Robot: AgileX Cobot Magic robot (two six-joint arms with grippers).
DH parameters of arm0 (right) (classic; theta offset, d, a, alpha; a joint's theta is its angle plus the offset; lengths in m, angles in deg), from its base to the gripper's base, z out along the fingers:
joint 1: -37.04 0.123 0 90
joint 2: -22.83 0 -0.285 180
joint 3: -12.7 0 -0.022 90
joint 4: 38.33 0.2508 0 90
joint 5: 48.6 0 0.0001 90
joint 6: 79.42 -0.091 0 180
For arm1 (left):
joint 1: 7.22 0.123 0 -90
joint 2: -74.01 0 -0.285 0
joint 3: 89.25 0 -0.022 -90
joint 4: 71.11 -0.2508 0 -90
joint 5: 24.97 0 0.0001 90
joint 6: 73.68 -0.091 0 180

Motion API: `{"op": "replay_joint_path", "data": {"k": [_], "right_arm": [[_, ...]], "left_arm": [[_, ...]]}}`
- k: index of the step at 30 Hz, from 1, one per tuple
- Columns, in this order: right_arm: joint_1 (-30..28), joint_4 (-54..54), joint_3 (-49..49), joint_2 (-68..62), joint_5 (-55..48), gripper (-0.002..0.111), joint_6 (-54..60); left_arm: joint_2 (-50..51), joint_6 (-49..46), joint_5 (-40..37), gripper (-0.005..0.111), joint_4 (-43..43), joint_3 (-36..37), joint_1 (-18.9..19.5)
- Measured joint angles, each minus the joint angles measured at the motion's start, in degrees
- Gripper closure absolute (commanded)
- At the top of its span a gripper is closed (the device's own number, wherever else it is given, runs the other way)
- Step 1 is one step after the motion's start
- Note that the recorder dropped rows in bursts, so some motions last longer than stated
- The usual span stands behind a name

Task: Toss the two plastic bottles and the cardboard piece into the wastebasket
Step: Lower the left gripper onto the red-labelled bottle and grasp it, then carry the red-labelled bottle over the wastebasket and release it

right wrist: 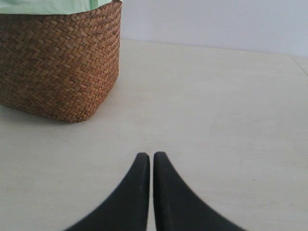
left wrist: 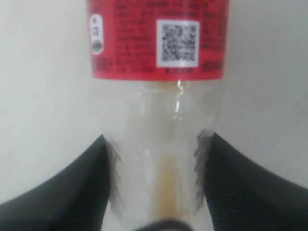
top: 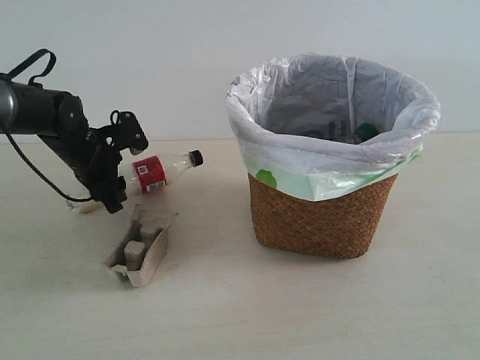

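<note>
My left gripper [top: 120, 184] is shut on the lower body of the slim clear bottle with the red label and black cap [top: 159, 171]. It holds the bottle tilted above the table, cap toward the wastebasket [top: 322, 214]. In the left wrist view the bottle [left wrist: 159, 57] fills the gap between the black fingers [left wrist: 77, 187]. The grey-brown cardboard piece [top: 141, 247] lies on the table just below the bottle. The green-label bottle does not show clearly. A green patch [top: 366, 132] sits inside the basket's bag, and I cannot tell what it is. My right gripper [right wrist: 151, 155] is shut and empty, well above the table, clear of the wastebasket [right wrist: 57, 62].
The pale table [top: 300, 315] runs wide in front of the basket. A plain white wall [top: 187, 45] stands behind. The left arm's black cable [top: 30, 169] loops down at the far left.
</note>
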Motion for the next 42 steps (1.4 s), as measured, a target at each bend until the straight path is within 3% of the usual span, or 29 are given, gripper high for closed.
{"op": "replay_joint_path", "data": {"k": [7, 19, 25, 30, 34, 38, 39, 40, 41, 42], "right_arm": [[0.0, 0.0, 0.0, 0.0, 0.0, 0.108, 0.0], [0.0, 0.0, 0.0, 0.0, 0.0, 0.108, 0.0], [0.0, 0.0, 0.0, 0.0, 0.0, 0.108, 0.0], [0.0, 0.0, 0.0, 0.0, 0.0, 0.108, 0.0], [0.0, 0.0, 0.0, 0.0, 0.0, 0.108, 0.0], [0.0, 0.0, 0.0, 0.0, 0.0, 0.108, 0.0], [0.0, 0.0, 0.0, 0.0, 0.0, 0.108, 0.0], [0.0, 0.0, 0.0, 0.0, 0.0, 0.108, 0.0], [0.0, 0.0, 0.0, 0.0, 0.0, 0.108, 0.0], [0.0, 0.0, 0.0, 0.0, 0.0, 0.108, 0.0]], "left_arm": [[-6.23, 21.12, -7.15, 0.103, -13.51, 0.0, 0.0], [-26.31, 61.01, -21.4, 0.103, -35.86, 0.0, 0.12], [-36.15, 68.4, -32.27, 0.103, -41.01, 0.0, 0.12], [-36.61, 70.28, -36.78, 0.103, -40.45, 0.0, 0.12], [-32.56, 67.25, -26.92, 0.103, -22.17, 3.82, 0.12], [-29.1, 53.03, -17.36, 0.103, 0.68, 4.08, -1.73], [-27.12, 42.27, -13.62, 0.103, 16.06, 2.27, -4.07], [-26.31, 38.28, -12.35, 0.096, 23.59, 0.97, -5.56], [-24.32, 29.98, -9.79, 0.088, 37.21, -3.8, -8.72], [-23.54, 26.37, -8.97, 0.059, 41.75, -6.79, -9.96]]}}
